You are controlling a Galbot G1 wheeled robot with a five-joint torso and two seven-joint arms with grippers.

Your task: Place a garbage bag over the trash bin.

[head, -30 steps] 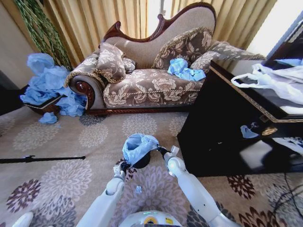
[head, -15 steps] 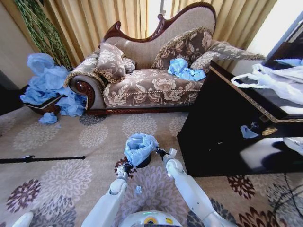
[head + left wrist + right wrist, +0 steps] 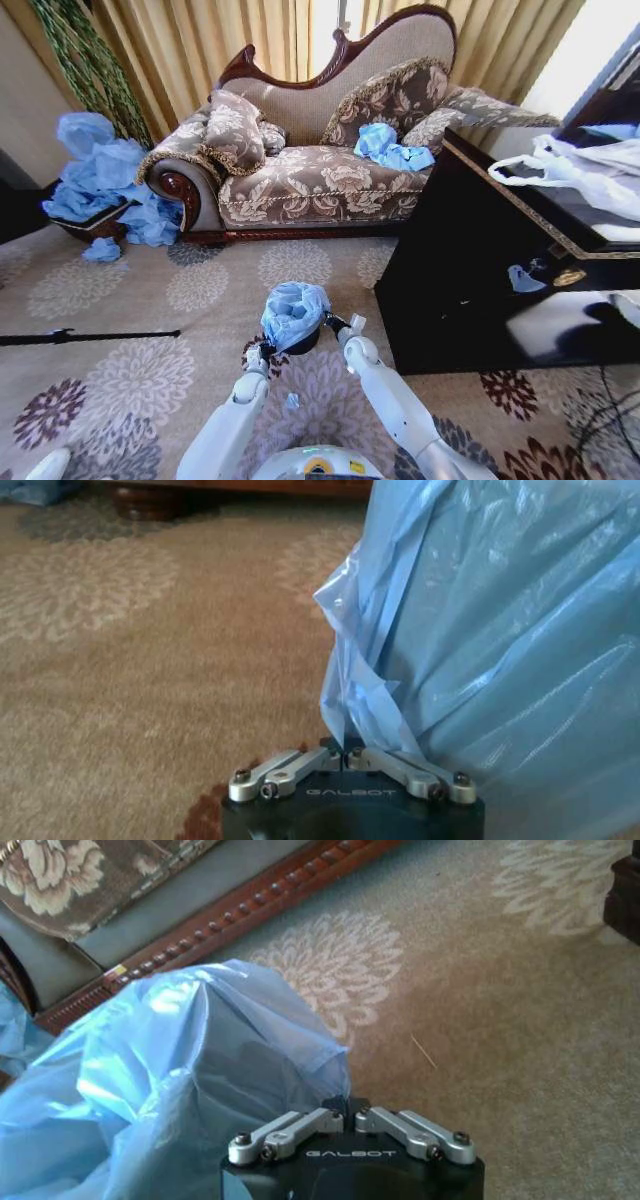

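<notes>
Sofa (image 3: 320, 170) across upper centre, carpet (image 3: 150, 300) below it. Garbage bag (image 3: 293, 312) sits lower centre of frame, draped over the trash bin (image 3: 303, 346), whose black edge peeks out at the bag's lower side. Left pincer (image 3: 262, 354) clamped on the bag's lower-left edge; right pincer (image 3: 330, 322) clamped on its right edge. Both wrist views show fingers together pinching blue film.

Several garbage bags (image 3: 293, 310), one trash bin (image 3: 303, 345), two end effectors, one sofa (image 3: 320, 150), one black cabinet (image 3: 480, 270).
</notes>
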